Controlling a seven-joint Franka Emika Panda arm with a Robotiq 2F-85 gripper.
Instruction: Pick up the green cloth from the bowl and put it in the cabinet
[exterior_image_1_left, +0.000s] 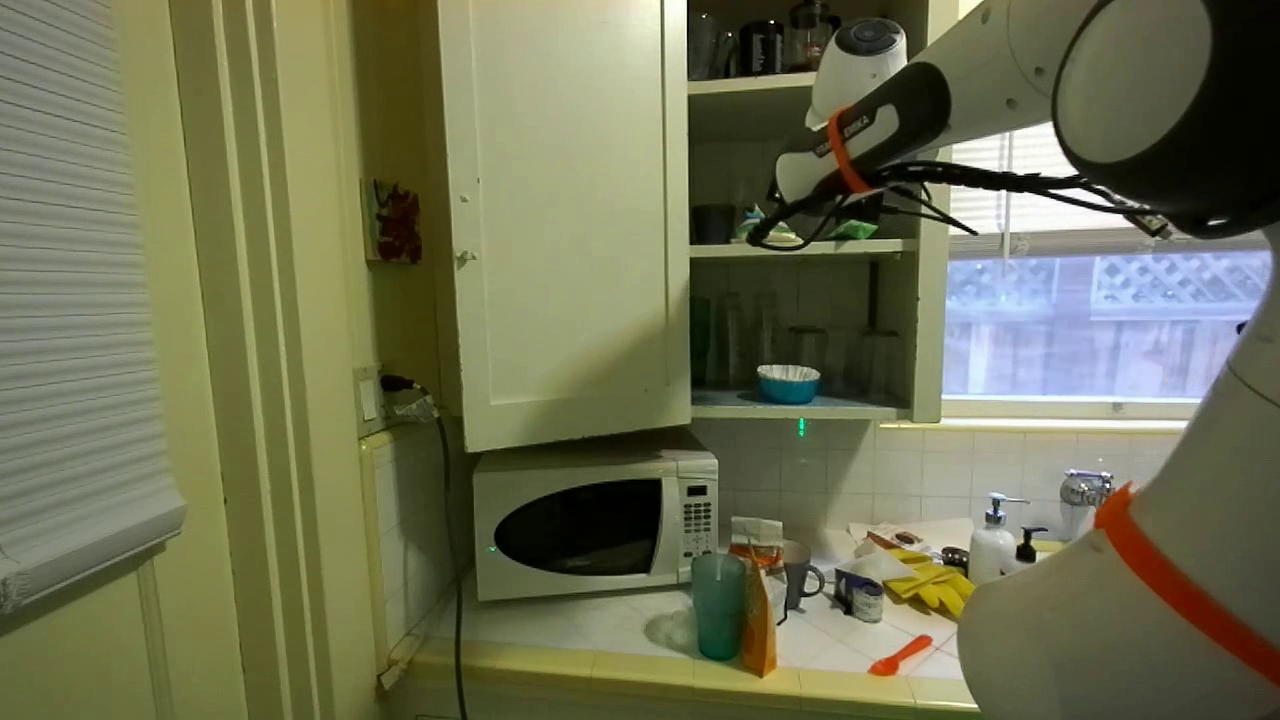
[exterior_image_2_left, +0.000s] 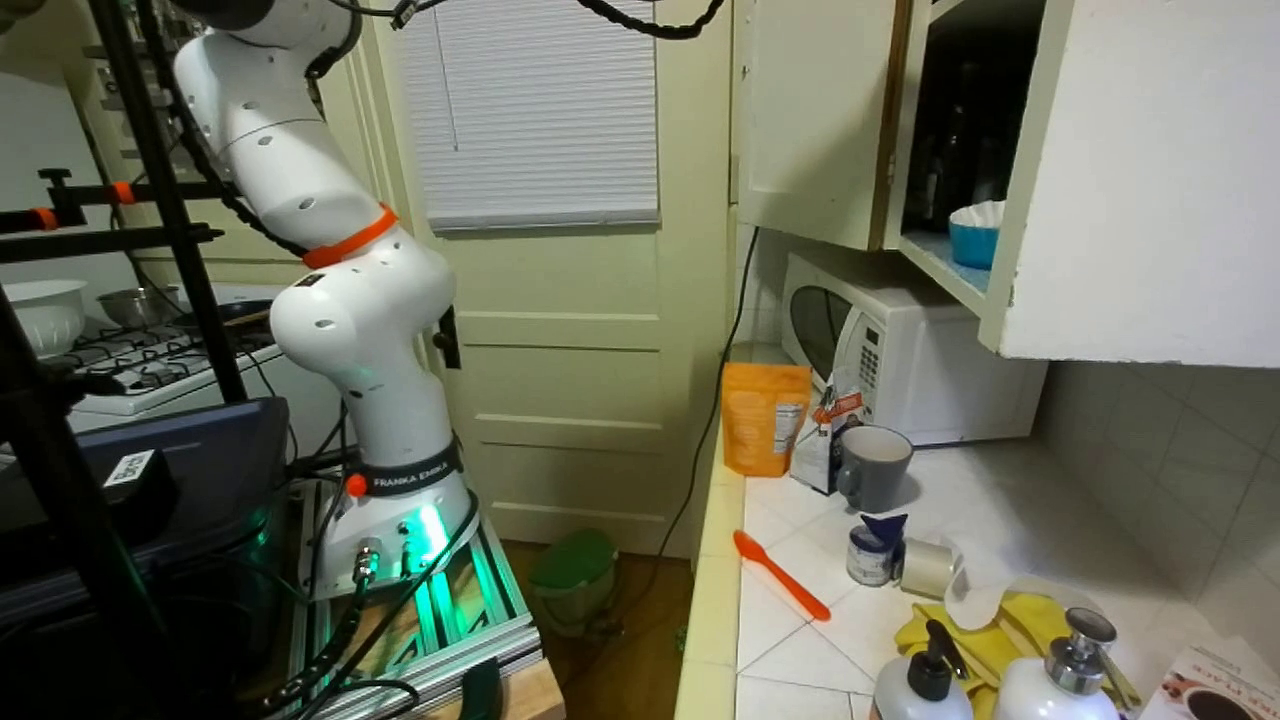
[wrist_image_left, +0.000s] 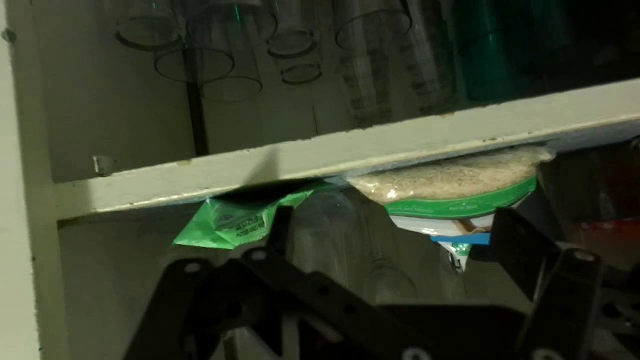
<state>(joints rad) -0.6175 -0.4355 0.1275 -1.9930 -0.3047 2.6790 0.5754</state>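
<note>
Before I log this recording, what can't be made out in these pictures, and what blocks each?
The fingers: out of frame past the top edge in an exterior view, along with the end of the arm.
Bottom of the blue bowl: hidden by its near side in both exterior views.
Print on the green packet: mostly too small and blurred in the wrist view.
Top of the cabinet: cut off by the top edge in both exterior views.
</note>
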